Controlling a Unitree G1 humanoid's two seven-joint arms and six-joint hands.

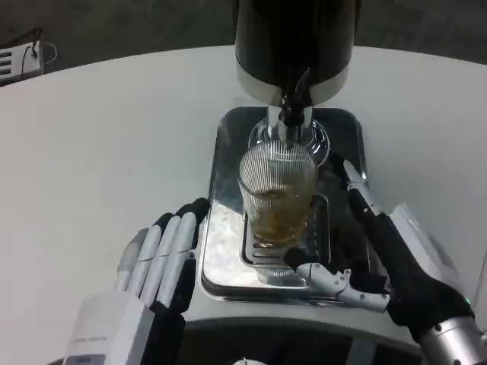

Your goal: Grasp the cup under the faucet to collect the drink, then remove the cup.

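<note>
A ribbed clear glass cup (278, 194) stands on the metal drip tray (228, 251), straight under the black faucet (293, 106) of the dark drink dispenser (297, 42). Amber drink fills about the lower third of the cup. My right hand (380, 251) lies to the cup's right with its fingers apart. One finger reaches up past the cup's right side with a gap, and the thumb lies near the cup's base. It holds nothing. My left hand (156, 262) rests flat at the tray's left edge, fingers straight and side by side, empty.
The round white table (106, 144) spreads wide to the left and right of the tray. A small white object (15, 61) sits beyond the table's far left edge. The dispenser's body overhangs the back of the tray.
</note>
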